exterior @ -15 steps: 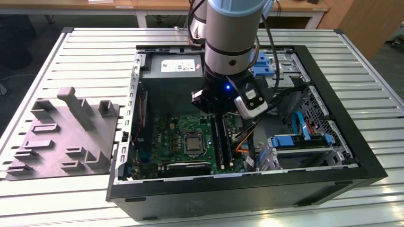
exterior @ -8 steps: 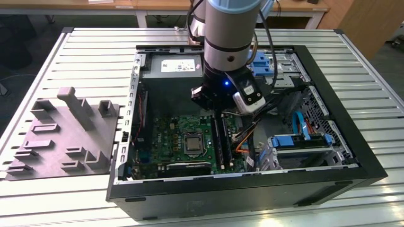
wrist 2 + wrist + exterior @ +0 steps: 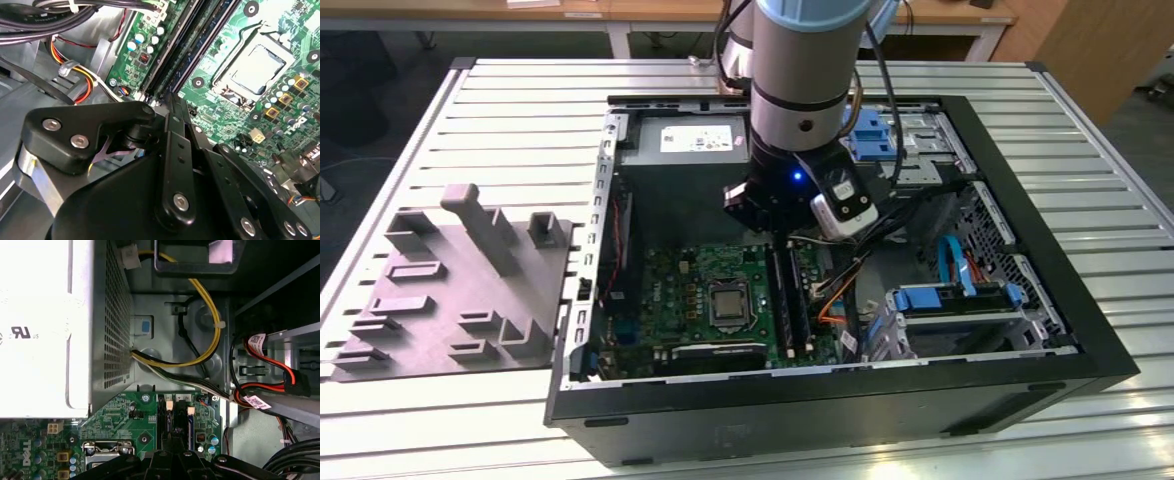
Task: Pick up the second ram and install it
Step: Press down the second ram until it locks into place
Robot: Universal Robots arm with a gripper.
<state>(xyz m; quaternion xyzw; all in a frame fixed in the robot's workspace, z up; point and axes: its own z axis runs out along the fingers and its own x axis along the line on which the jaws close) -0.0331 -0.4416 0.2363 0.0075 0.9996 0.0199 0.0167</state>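
The gripper (image 3: 778, 232) stands low inside the open computer case (image 3: 1067, 330), at the middle of the exterior view, directly above the black memory slots (image 3: 785, 300) of the green motherboard (image 3: 674, 285). In the second wrist view its fingers (image 3: 176, 120) are brought together to a narrow point, just over the end of the slots (image 3: 182, 60); whether they pinch something between them I cannot tell. The second ram (image 3: 190, 432) appears in the first wrist view as a bluish strip standing in the slot, at the lower middle of the frame, beside the gripper. The silver socket (image 3: 724, 300) lies just beside the slots. The case rests on the slatted table (image 3: 494, 120), near a grey holder (image 3: 454, 290) on the exterior view's left.
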